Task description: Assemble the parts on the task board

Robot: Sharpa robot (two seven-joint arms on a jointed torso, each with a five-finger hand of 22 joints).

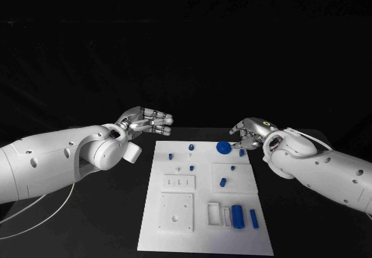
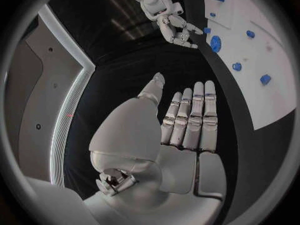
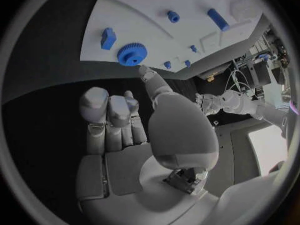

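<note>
With our right hand (image 1: 252, 131) empty, fingers loosely apart just beside the blue gear (image 1: 224, 147) at the far right of the task board (image 1: 203, 236), and our left hand (image 1: 147, 120) flat and empty, we should pinch the gear by its rim.
</note>
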